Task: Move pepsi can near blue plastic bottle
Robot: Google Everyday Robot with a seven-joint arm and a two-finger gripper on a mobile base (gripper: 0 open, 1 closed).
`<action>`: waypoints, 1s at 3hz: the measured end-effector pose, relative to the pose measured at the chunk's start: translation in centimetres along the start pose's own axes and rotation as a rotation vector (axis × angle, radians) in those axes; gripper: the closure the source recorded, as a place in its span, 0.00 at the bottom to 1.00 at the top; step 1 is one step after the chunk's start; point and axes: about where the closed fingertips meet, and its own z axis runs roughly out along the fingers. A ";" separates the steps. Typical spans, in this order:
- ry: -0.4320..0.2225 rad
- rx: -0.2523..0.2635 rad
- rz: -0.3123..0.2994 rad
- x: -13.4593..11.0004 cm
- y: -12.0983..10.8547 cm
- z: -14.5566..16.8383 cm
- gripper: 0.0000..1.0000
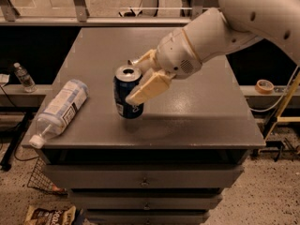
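The pepsi can (125, 95), dark blue with a silver top, is upright over the left middle of the dark table (206, 116). My gripper (133, 81) is shut on it, with one cream finger (146, 89) across its front and the other behind it. I cannot tell whether the can touches the table top. The blue plastic bottle (62, 109) lies on its side along the table's left edge, its white cap (35, 141) at the front left corner. The can is about a can's width to the right of the bottle.
A tiny water bottle (23, 77) stands on a ledge to the left. A tape roll (265, 86) lies on the ledge to the right. A wire basket (40, 179) and a snack bag (47, 214) are on the floor at the front left. The crushed silver can is hidden behind my arm.
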 end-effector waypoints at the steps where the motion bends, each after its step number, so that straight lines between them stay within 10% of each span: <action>1: 0.004 -0.058 -0.005 -0.1 -0.4 3.2 1.00; 3: -0.023 -0.115 -0.036 -1.1 -1.2 7.6 1.00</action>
